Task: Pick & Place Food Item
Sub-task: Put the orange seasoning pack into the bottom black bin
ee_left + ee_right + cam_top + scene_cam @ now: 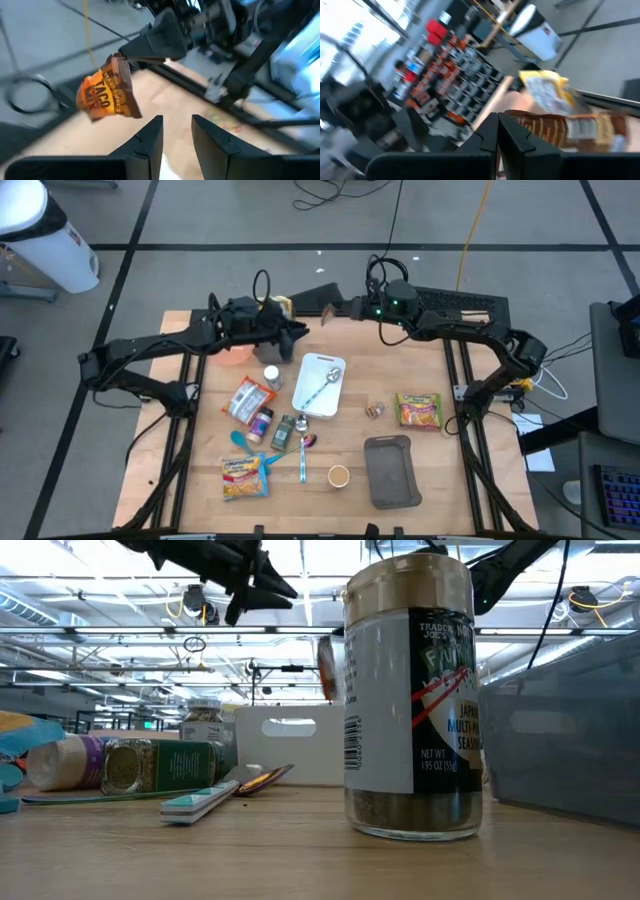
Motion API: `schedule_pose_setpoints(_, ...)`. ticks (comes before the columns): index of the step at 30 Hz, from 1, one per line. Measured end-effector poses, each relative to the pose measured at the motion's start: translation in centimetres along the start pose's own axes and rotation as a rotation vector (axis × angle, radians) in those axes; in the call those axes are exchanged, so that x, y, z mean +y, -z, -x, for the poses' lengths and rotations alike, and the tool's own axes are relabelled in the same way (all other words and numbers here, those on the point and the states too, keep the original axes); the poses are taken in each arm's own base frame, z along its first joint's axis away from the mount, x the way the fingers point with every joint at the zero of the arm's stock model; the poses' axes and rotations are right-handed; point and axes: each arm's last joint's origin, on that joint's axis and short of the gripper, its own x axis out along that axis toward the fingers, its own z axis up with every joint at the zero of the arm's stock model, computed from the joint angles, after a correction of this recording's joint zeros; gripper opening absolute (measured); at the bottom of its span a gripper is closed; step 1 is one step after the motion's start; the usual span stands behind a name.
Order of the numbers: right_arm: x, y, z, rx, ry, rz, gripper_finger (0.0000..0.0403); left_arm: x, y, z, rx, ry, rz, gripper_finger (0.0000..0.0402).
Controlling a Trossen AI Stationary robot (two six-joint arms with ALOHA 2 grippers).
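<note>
Over bare wood, right fingers (496,131) pinch crinkly taco-mix packet (107,95).

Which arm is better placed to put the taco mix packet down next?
Right. The right hand is shut on the taco mix packet; the left hand is open and empty, just short of it.

pale wood table (430,470), clear glass jar (413,700) – glossy label, matt grey tray (390,471)

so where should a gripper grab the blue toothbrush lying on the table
Grip the toothbrush across its thin handle near the middle, coming straight down from above. It lies flat, pointing front to back, so the fingers should close from its left and right. The spoon beside its far end leaves little room there.
</note>
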Motion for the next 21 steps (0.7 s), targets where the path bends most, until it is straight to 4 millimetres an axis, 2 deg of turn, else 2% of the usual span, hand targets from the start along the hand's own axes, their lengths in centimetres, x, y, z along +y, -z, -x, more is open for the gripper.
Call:
schedule_pose_setpoints(9, 1.7, -0.4, -0.1, -0.075, -0.142, -0.073, 0.0000, -4.0, -0.8, 0.1, -0.035, -0.227, -0.451, 0.0108)
schedule_pose_setpoints(14, 2.4, -0.8, 0.0, -0.114, -0.206, -0.107, 0.0000, -4.4, -0.4, -0.2, -0.023, -0.268, -0.495, 0.0108)
schedule_pose_setpoints(21, 3.3, -0.1, -0.2, -0.126, -0.237, -0.132, 0.0000, -4.4, -0.2, -0.8, -0.039, -0.268, -0.472, 0.0108)
